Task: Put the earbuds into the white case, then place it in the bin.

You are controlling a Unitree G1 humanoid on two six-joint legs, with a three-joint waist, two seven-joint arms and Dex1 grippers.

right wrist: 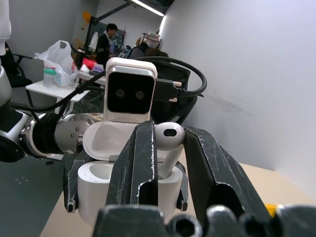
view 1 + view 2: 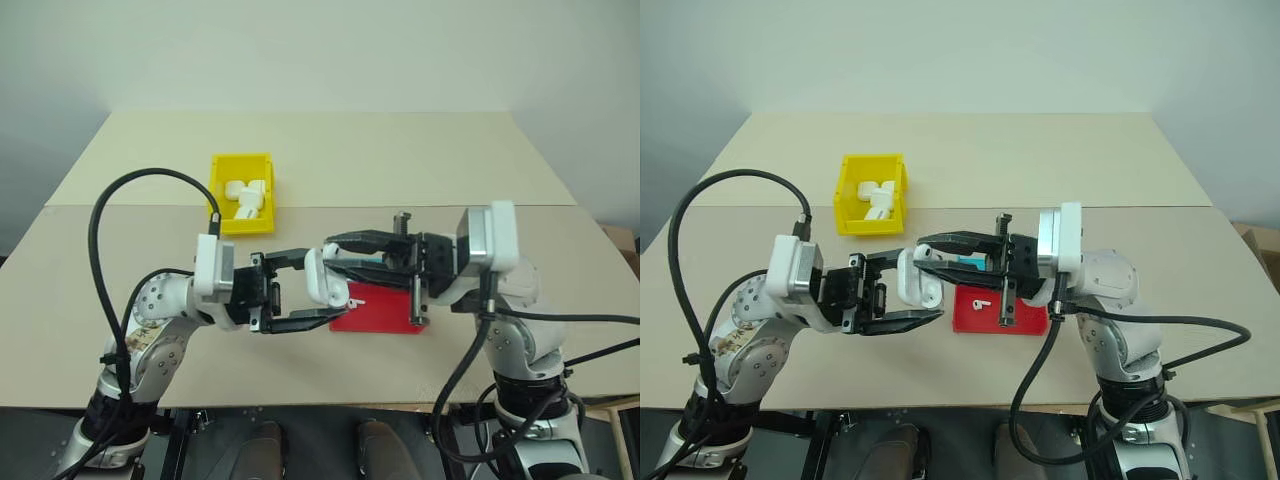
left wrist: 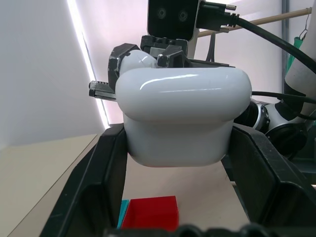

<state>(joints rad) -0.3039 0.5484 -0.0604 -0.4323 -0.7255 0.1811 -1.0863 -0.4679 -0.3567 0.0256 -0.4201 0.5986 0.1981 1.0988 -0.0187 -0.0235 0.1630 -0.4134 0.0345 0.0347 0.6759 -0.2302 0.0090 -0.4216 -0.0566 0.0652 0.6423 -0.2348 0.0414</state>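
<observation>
The left gripper [image 2: 300,290] is clamped on the small rounded white plastic case [image 2: 326,278], held in the air above the pale beige surface [image 2: 400,160], its two black fingers pressing the case's sides. In the right wrist view the case's hinged lid stands open behind the body [image 1: 98,185].

The right gripper [image 2: 335,247] reaches in from the opposite side and meets the case from just above. It grips a tiny glossy white earbud [image 1: 168,140] between its two black fingers; the earbud's stem points down into the open top of the case, its bulb at the level of the fingertips. Whether the stem already sits in its socket cannot be told.

Below the two grippers, on the surface, lies a shallow red tray with a blue part [image 2: 1025,318], and a second small white earbud [image 2: 978,301] rests in it.

The small rectangular bright yellow plastic bin [image 2: 222,165] stands further back on the surface, well apart from the case, toward the robot's left, with white items [image 2: 247,196] lying inside it.
</observation>
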